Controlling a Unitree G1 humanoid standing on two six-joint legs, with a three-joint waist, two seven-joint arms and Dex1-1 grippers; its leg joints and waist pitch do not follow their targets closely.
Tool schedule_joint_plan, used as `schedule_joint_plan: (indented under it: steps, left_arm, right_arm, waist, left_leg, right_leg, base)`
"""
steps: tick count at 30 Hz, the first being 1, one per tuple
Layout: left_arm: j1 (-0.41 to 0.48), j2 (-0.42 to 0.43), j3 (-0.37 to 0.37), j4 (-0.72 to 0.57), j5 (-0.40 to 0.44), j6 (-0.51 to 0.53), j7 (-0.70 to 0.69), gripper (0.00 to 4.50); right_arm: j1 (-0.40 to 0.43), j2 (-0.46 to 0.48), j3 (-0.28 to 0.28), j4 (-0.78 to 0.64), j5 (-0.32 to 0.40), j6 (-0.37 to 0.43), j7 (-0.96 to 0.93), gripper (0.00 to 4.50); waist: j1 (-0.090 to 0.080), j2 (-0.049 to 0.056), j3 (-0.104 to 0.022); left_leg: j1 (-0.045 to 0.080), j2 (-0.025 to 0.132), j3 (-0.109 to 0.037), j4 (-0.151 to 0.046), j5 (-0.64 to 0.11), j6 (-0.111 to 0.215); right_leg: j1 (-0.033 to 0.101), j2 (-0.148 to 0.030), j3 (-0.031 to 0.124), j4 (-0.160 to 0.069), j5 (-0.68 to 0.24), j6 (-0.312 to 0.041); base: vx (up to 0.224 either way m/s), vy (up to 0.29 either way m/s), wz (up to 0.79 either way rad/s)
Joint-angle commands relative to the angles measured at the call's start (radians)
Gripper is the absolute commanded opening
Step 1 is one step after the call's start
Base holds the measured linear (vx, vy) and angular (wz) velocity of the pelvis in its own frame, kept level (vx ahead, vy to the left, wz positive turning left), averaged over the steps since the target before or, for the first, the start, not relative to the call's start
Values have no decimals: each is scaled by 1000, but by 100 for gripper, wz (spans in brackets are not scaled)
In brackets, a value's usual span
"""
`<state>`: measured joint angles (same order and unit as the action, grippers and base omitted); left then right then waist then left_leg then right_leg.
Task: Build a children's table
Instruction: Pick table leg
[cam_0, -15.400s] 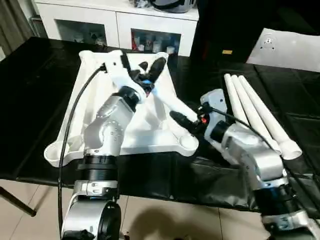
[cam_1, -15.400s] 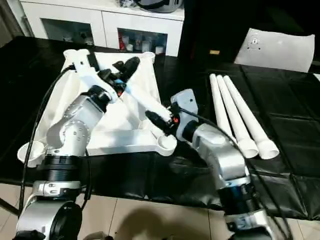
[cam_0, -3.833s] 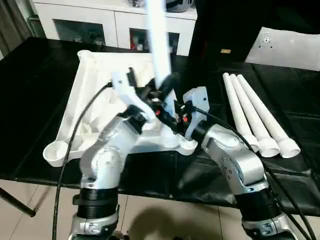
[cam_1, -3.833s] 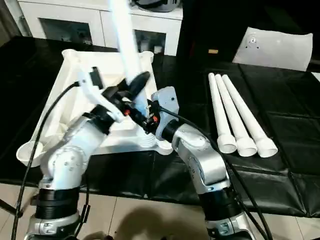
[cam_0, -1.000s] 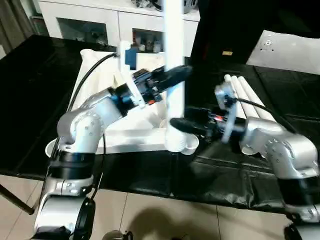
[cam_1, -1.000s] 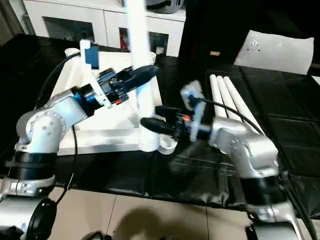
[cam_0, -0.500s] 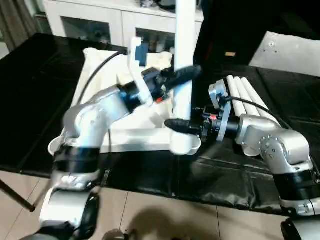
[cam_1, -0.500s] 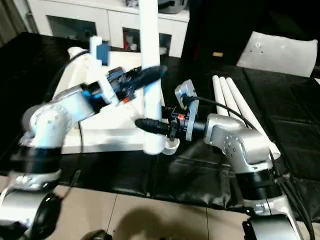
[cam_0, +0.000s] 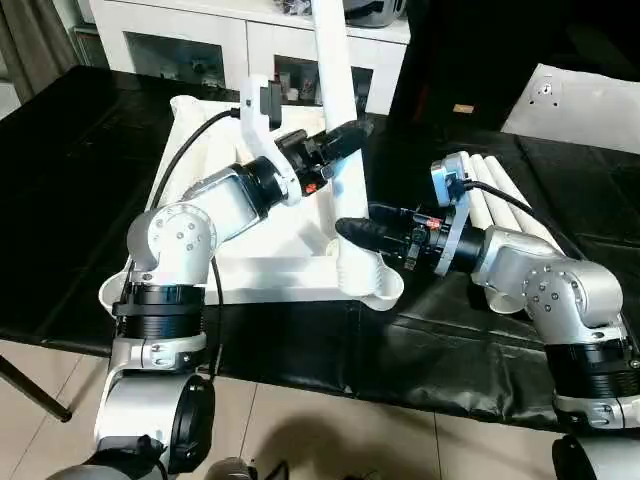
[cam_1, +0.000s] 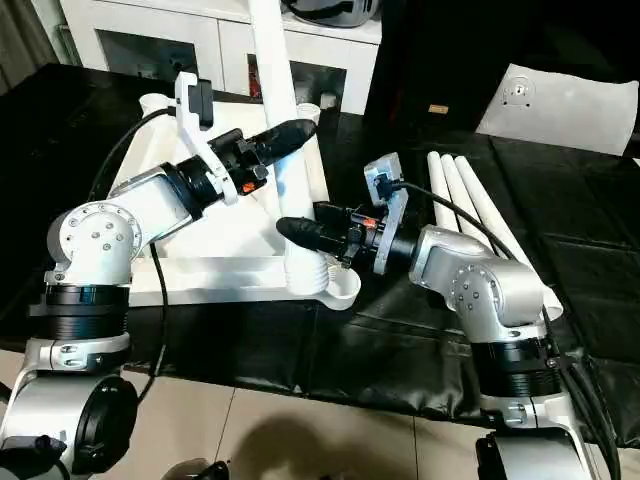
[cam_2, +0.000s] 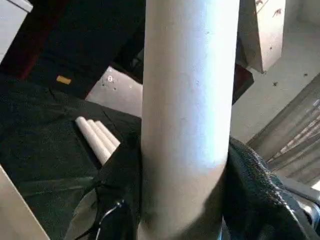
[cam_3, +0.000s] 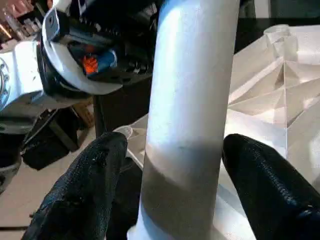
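No text, number or brand can be read anywhere. The flat white panel behind the black table carries a small dark mark (cam_0: 546, 88), too small to read. A small yellow tag (cam_0: 462, 108) also shows no legible writing.
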<state>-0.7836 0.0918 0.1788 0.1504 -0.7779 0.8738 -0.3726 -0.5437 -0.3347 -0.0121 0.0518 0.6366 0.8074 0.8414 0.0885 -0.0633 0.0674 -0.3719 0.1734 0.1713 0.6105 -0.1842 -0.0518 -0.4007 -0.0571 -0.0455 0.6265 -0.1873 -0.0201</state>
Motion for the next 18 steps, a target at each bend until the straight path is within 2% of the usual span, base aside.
schedule_joint_plan:
  steps: [1, 7, 11, 13, 14, 18]
  left_arm:
    - [-9, -7, 0, -26, -11, 14, 15, 182]
    - [-8, 1, -12, -33, -7, 18, 1, 182]
    - [7, 60, -132, -90, 71, -38, -121, 182]
    - [8, 58, -140, -102, 62, -31, -133, 182]
    - [8, 59, -146, -107, 62, -31, -140, 182]
    - [13, 61, -172, -125, 65, -41, -175, 182]
  right_arm:
    - [-15, -3, -24, 8, 15, 13, -20, 345]
    - [-20, -8, -14, 6, 8, 11, -22, 345]
    - [-19, -31, 40, 0, -42, 12, -12, 345]
    - [-18, -35, 55, -3, -53, 6, -8, 345]
    - [-17, -39, 67, -2, -65, -2, -6, 317]
    - [-13, -38, 88, 3, -86, -29, -1, 298]
  waist:
    - [2, -5, -75]
    - [1, -4, -74]
    - [0, -2, -73]
    - [-1, -2, -73]
    - [-1, -1, -73]
    - [-1, -3, -72]
  left_leg:
    - [10, 45, -11, -64, -100, 0]
    - [9, 44, -11, -65, -105, 0]
    - [10, 48, -12, -68, -104, -4]
    - [10, 47, -11, -68, -105, -8]
    - [10, 47, -11, -67, -107, -9]
    - [9, 47, -11, -68, -121, -13]
  right_leg:
    - [56, -76, 44, -79, -214, -152]
    - [56, -76, 44, -81, -221, -144]
    - [54, -77, 44, -81, -232, -131]
    - [54, -77, 45, -80, -226, -137]
    - [54, -77, 45, -80, -225, -141]
    - [55, -78, 45, -81, -230, -144]
  base:
    - [0, 0, 0]
    - [0, 0, 0]
    - [0, 0, 0]
    - [0, 0, 0]
    - [0, 0, 0]
    - [0, 0, 0]
